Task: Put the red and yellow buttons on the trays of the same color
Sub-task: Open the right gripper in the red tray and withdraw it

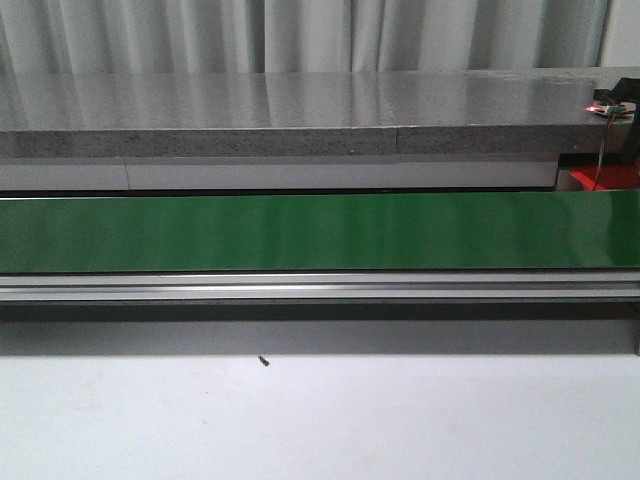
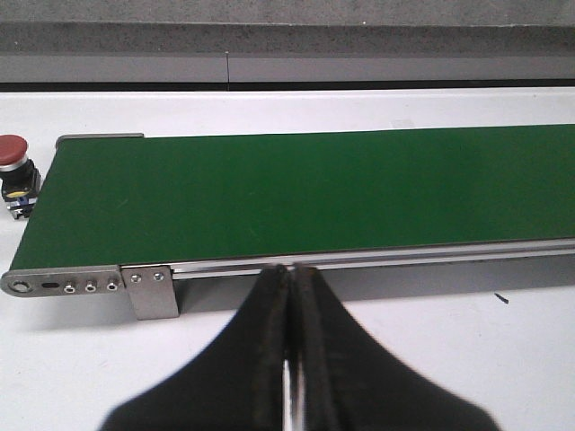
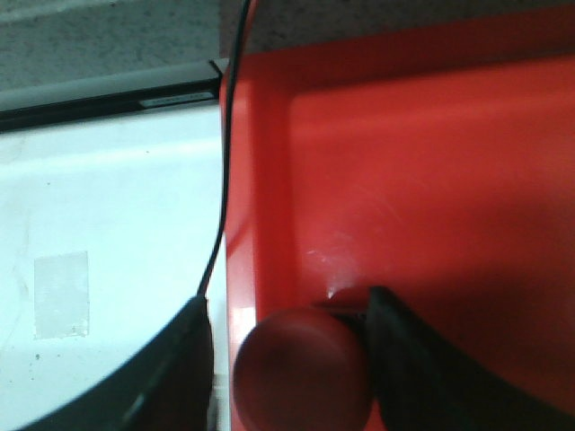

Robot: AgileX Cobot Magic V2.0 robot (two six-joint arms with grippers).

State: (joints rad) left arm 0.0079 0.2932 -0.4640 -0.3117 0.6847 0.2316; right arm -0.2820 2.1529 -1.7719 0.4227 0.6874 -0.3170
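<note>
In the right wrist view my right gripper (image 3: 289, 310) stands open over the red tray (image 3: 431, 180), near its corner. A red button (image 3: 301, 368) sits between the fingers; the one finger (image 3: 404, 359) touches its cap, the other finger (image 3: 180, 377) stands a little apart from it. My left gripper (image 2: 289, 274) is shut and empty, just in front of the green conveyor belt (image 2: 305, 193). A second red button (image 2: 13, 153) on a black and yellow base stands on the table past the belt's end. Yellow buttons and the yellow tray are out of view.
The green belt (image 1: 320, 230) with its metal rail (image 1: 320, 285) runs across the whole front view, a grey stone counter (image 1: 300, 110) behind it. A bit of the red tray (image 1: 598, 178) shows at the far right. A black cable (image 3: 225, 135) runs along the tray's rim.
</note>
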